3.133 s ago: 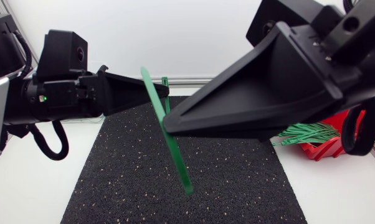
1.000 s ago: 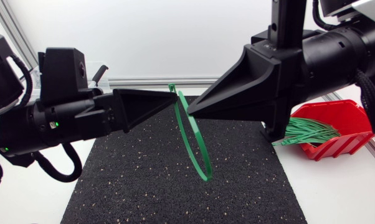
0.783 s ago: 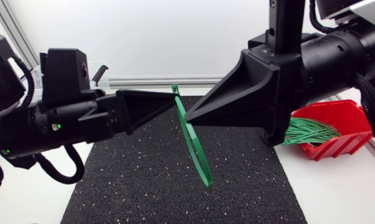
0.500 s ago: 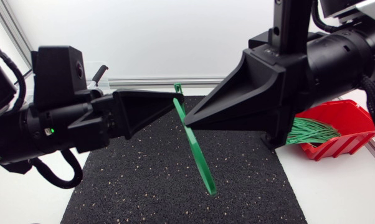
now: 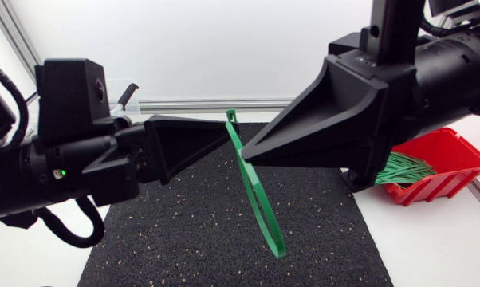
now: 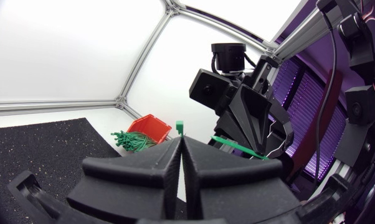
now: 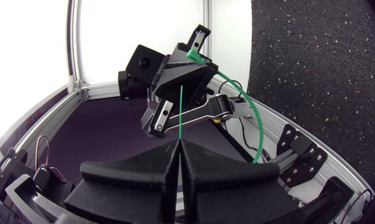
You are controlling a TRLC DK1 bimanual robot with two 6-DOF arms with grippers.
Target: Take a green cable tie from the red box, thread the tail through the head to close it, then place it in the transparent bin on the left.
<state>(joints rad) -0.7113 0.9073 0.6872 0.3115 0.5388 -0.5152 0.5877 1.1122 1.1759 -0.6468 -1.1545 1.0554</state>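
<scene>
A green cable tie (image 5: 256, 195) hangs bent in a loop over the black mat (image 5: 168, 231), held up between both arms. My left gripper (image 5: 224, 131) is shut on the tie just under its head, which sticks up past the fingertips (image 6: 180, 128). My right gripper (image 5: 243, 151) faces it tip to tip and is shut on the tail strip (image 7: 181, 112). In the right wrist view the loop (image 7: 255, 124) curves from the left gripper (image 7: 182, 68) back to mine. Whether the tail passes through the head is hidden. The red box (image 5: 435, 151) holds several green ties (image 5: 403, 169).
The red box (image 6: 151, 126) stands off the mat's right edge, under my right arm. Both arms hover above the mat, tips nearly touching over its far half. An aluminium rail (image 5: 184, 104) runs along the table's back edge.
The tie's head has drifted slightly right and down with both grippers. The loop's low end hangs lower and further right. Both grippers stayed shut.
</scene>
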